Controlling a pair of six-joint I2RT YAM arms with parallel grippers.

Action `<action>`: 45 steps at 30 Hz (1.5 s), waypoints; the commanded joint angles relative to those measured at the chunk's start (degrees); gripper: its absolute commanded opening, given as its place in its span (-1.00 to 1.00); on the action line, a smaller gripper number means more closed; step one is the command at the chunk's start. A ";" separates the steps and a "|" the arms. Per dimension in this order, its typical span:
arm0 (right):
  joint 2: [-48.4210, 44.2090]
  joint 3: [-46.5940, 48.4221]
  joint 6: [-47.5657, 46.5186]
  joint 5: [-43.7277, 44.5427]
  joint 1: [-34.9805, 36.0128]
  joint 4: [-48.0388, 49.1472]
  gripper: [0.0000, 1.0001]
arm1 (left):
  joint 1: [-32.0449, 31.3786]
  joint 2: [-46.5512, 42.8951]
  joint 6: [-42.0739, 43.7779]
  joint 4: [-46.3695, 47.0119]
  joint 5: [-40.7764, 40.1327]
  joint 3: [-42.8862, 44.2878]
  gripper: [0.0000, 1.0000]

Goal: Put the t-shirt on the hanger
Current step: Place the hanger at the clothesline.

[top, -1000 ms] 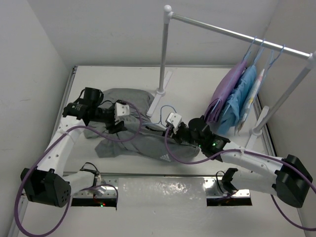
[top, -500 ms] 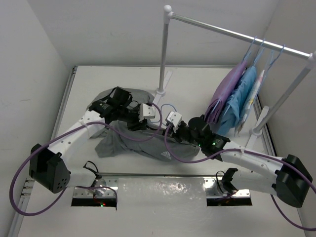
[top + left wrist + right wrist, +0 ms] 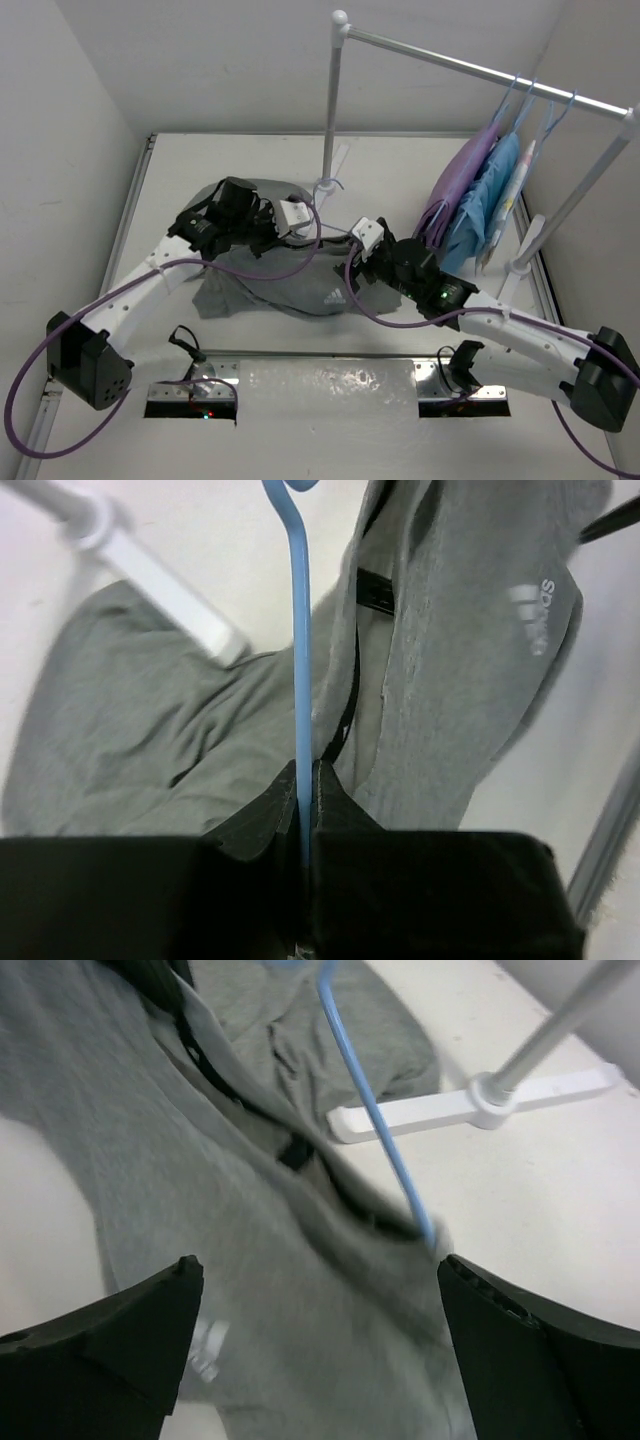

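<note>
From above, the grey t-shirt (image 3: 262, 272) is lying crumpled in the middle of the white table (image 3: 200, 160), with its white logo (image 3: 333, 298) showing toward the lower right of the heap. The left gripper (image 3: 266, 236) is reaching in from the lower left and hovering over the upper part of the cloth, while the right gripper (image 3: 357, 270) is coming in from the lower right and sitting at the shirt's right edge. I cannot tell from up here how either one's fingers are set. A white rack (image 3: 330, 100) is standing behind the shirt, and a purple garment (image 3: 455, 185) and a light-blue garment (image 3: 490, 200) are hanging from its bar at the upper right. In the left wrist view, the left gripper is clamping tight on the thin blue hanger (image 3: 300, 650), whose wire is running straight up the frame from the pinched fingers to a hook at the top edge. The t-shirt is draping behind and to the right of the wire, and the rack's white foot is sitting at the upper left. In the right wrist view, the right gripper's black fingers (image 3: 120, 1330) are standing spread wide in the lower corners, with grey shirt filling the space between them. The hanger's wire is slanting down from the top centre and disappearing into the fabric at the centre right.
</note>
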 commanded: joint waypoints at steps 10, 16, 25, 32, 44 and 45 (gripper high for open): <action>-8.32 1.15 4.74 4.48 0.21 -4.26 0.98 | 0.10 -1.83 -14.73 12.53 -18.28 7.44 -1.00; -9.20 -3.33 6.67 -1.23 0.29 -2.77 0.98 | -0.69 0.62 -16.49 8.24 -16.69 19.91 -1.00; -8.23 -7.03 10.80 -2.21 0.38 0.13 0.98 | -10.26 14.67 -17.20 1.30 -29.14 43.46 -1.00; -9.99 -8.88 10.98 -1.51 0.38 -0.04 0.98 | -11.24 30.76 -20.01 -1.43 -33.29 67.09 -1.00; -10.25 -10.46 11.69 -1.24 0.38 1.01 0.98 | -11.33 43.86 -21.76 4.54 -37.87 78.99 -1.00; -9.90 -10.55 11.77 -1.24 0.29 0.92 0.98 | -11.33 44.74 -21.94 4.80 -37.70 78.91 -1.00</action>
